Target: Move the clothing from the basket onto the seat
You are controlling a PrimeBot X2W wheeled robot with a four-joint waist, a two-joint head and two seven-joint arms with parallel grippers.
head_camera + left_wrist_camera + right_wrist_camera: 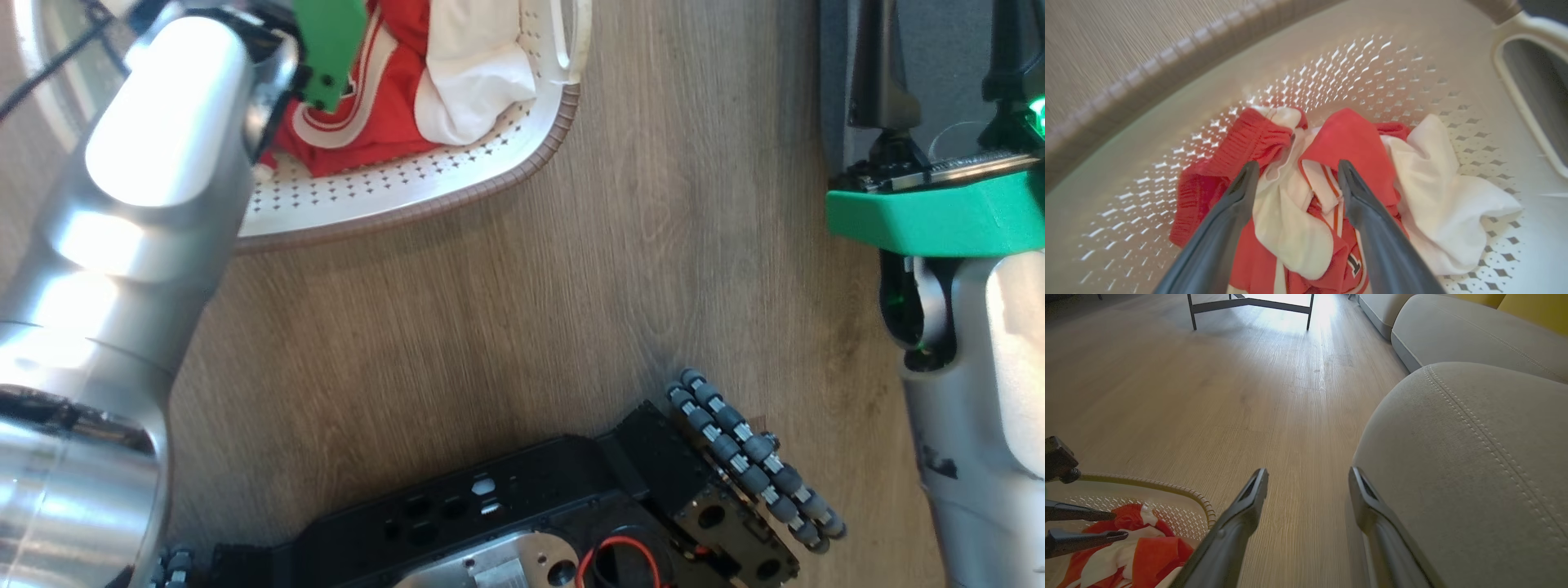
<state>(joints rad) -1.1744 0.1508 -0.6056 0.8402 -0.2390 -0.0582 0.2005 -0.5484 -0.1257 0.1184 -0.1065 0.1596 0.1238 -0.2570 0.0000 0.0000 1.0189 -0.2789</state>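
At the left, the left gripper (1297,165) hangs inside the basket (424,192), its fingers (1229,212) spread apart over the clothing (1355,134), holding nothing. The red and white pieces lie heaped together in the basket, which stands on the wooden floor (506,327). Further right, the right gripper (1308,473) hovers above the floor beside the seat (1474,465), fingers apart and empty. Risks, as I judge them: a shallow pinch could catch only a top fold, so the fabric slips out on the lift; the tangled pieces could drag one another and drop onto the floor between basket and seat; a deep reach could snag the perforated wall and pull the light basket along.
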